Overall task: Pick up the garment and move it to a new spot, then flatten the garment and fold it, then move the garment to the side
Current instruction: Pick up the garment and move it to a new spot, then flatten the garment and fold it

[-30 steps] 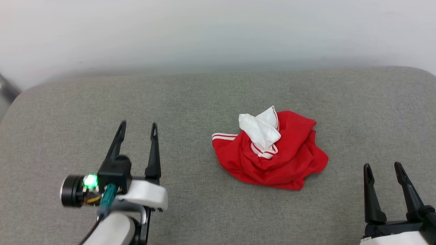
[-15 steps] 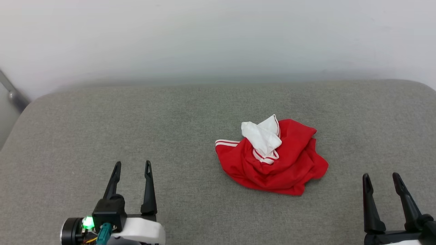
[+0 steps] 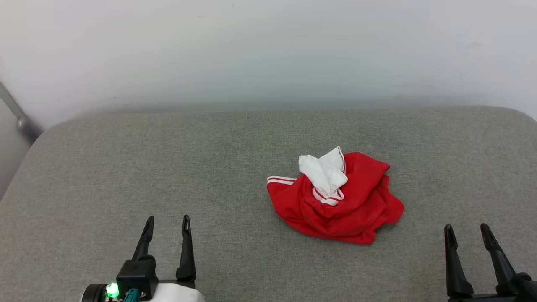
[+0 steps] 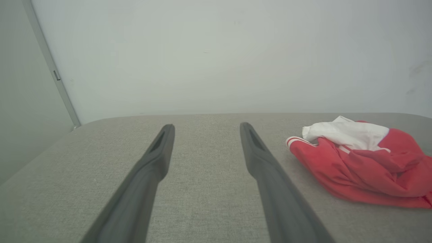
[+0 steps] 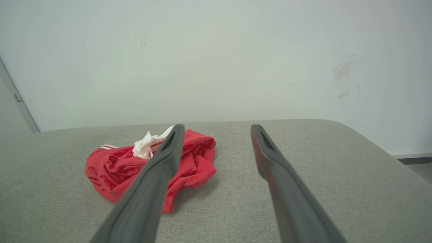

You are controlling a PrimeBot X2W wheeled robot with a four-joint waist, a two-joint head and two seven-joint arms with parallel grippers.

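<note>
Tabletop [image 3: 168, 159]: grey coarse-woven cloth surface, matte, rounded far corners. Plain pale wall [image 3: 268, 50] behind.

Garment [image 3: 344, 209]: bright red soft knit, crumpled in loose rounded heap, deep folds. White sleeve [image 3: 323, 174] bunched on top, red-striped trim showing. Lies right of tabletop centre, clear of all edges.

Left gripper [image 3: 168, 219]: near-left area, fingers apart, nothing between them, well apart from garment.

Right gripper [image 3: 466, 227]: near-right area, fingers apart, empty, not touching garment.
</note>
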